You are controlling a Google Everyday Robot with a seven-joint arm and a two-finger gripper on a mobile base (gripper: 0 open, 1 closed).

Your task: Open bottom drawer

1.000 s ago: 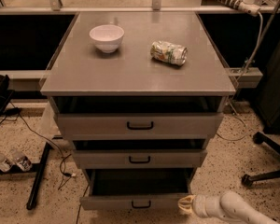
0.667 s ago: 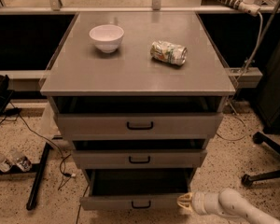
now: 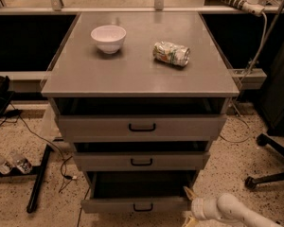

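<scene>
The grey metal desk [image 3: 137, 74] fills the centre, with 3 drawers stacked beneath its top. The widest grey top drawer front [image 3: 99, 126] and the mid-sized grey middle drawer front [image 3: 104, 161] both stand slightly out. The bottom drawer [image 3: 109, 205], a shallow grey metal front with a small black bracket handle, sits at 6 o'clock, pulled out with its dark interior showing.

The robot's white arm [image 3: 232, 209] enters from 4 o'clock. On the desk, a white ceramic bowl [image 3: 108, 38] lies toward 11 o'clock and a crushed metal can [image 3: 171, 53] toward 1 o'clock.

The claw [image 3: 190, 205] is just beside the bottom drawer's right corner. Its fingers are wide apart.

Since 1 second ago almost nothing has shifted except the claw's fingers, which have spread apart, so the opening looks essentially done.
</scene>
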